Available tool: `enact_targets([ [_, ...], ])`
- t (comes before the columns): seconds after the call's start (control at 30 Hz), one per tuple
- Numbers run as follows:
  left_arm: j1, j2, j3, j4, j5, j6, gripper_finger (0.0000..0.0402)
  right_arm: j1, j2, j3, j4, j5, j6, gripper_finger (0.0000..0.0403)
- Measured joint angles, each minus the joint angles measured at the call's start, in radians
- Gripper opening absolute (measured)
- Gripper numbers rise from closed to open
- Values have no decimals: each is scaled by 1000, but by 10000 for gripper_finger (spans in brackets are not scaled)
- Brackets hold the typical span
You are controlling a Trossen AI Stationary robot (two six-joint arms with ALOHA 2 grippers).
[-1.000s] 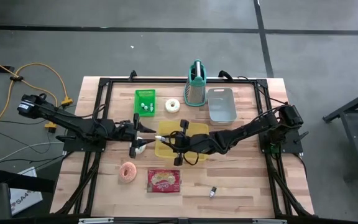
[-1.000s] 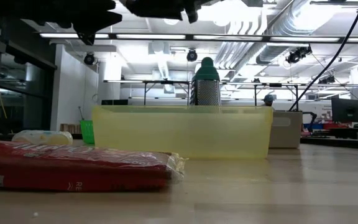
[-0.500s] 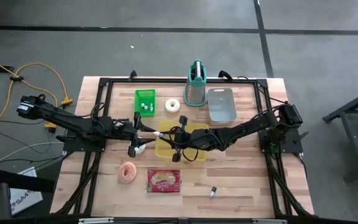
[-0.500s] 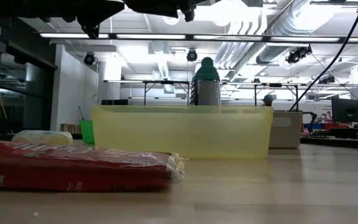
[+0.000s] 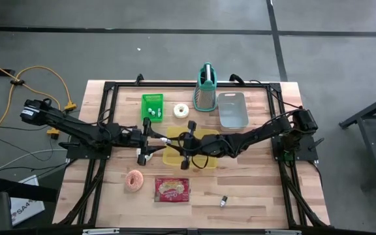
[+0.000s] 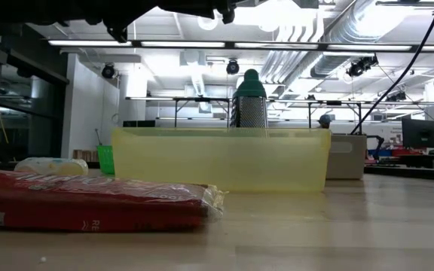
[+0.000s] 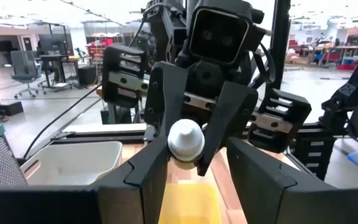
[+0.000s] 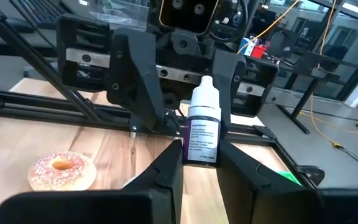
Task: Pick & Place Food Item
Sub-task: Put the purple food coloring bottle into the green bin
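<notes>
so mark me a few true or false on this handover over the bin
1. The right pincer is closed on a small dropper bottle. True.
2. The doughnut lies inside the yellow bin. False: it lies on the table, beside the red snack packet.
3. The grater stands next to the grey bin. True.
4. The red snack packet is in the grey bin. False: it lies on the bare table, nearer the front edge than the yellow bin.
5. The left pincer is open, facing the bottle. True.
</notes>
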Motion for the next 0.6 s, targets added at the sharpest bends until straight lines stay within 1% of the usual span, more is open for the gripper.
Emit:
enact_targets([
  [0.43,0,0,0,37,0,7,161,0,0,0,0,-1,0,71],
  [0.6,0,0,0,36,0,7,148,1,0,0,0,-1,0,71],
])
